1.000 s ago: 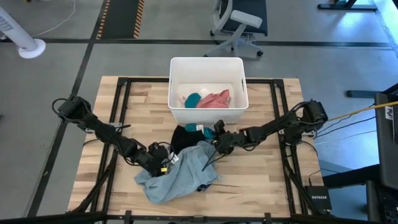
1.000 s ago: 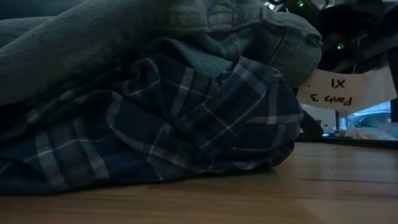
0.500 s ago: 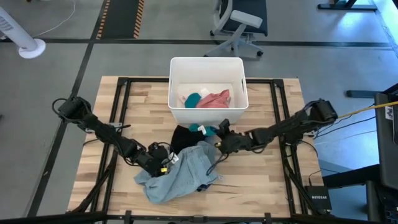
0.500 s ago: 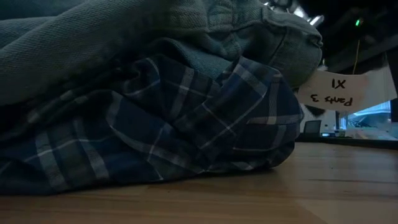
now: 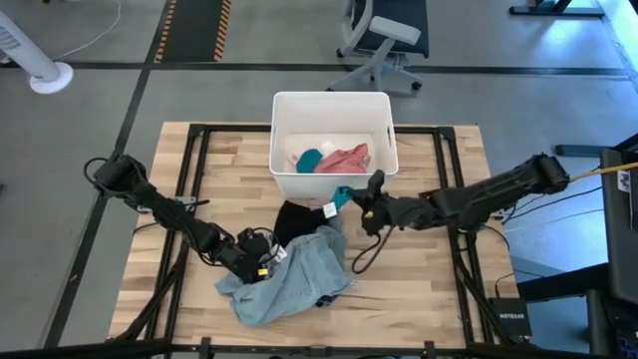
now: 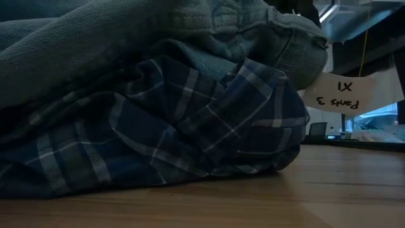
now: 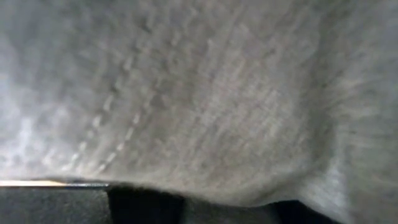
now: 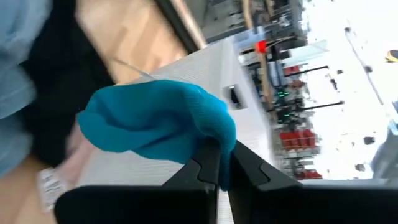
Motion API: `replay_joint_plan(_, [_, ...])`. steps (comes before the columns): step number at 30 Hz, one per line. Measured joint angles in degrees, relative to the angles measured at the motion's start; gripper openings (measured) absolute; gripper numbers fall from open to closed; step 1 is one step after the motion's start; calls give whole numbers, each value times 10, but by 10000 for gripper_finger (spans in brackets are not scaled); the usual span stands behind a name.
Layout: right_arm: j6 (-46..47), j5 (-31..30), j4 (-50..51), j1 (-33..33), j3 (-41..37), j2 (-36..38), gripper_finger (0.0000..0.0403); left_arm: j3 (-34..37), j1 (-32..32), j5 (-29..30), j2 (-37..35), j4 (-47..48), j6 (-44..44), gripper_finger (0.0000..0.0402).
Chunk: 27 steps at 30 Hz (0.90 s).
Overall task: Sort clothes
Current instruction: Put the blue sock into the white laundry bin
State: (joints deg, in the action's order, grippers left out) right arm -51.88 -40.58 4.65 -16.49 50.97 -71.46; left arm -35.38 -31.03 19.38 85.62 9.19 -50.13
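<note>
Right end effector (image 5: 346,196) was pinched closed on a teal piece (image 5: 341,194), its two dark fingers (image 8: 208,163) clamped together on a fold of the fabric, and it hung just in front of the white bin's (image 5: 282,182) near wall. Inside the bin, beyond that end effector, lay a pink piece (image 5: 348,159), another teal piece (image 5: 309,160) and something white. Just below and beside it, a black piece (image 5: 294,219) rested on the tabletop (image 5: 419,289), touching the grey-blue pants (image 5: 289,281). Under the pants sat the plaid shirt (image 6: 158,133). Left end effector (image 5: 261,254) was pressed against the grey-blue pants' edge; I could not tell whether it was open or closed.
</note>
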Motion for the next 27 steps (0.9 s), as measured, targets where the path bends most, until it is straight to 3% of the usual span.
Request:
replay_joint_plan(7, [-91, -75, 12, 18, 94, 2, 30, 0, 0, 0, 0, -1, 4, 194])
replay_joint_plan(13, [-146, -89, 14, 79, 141, 2, 31, 0, 0, 1, 0, -9, 7, 194])
replay_joint_plan(24, [-127, -83, 35, 225, 143, -13, 33, 0, 0, 1, 0, -12, 7, 194])
replay_joint_plan(27, [-95, -62, 73, 254, 143, -15, 50, 0, 0, 1, 0, -12, 7, 194])
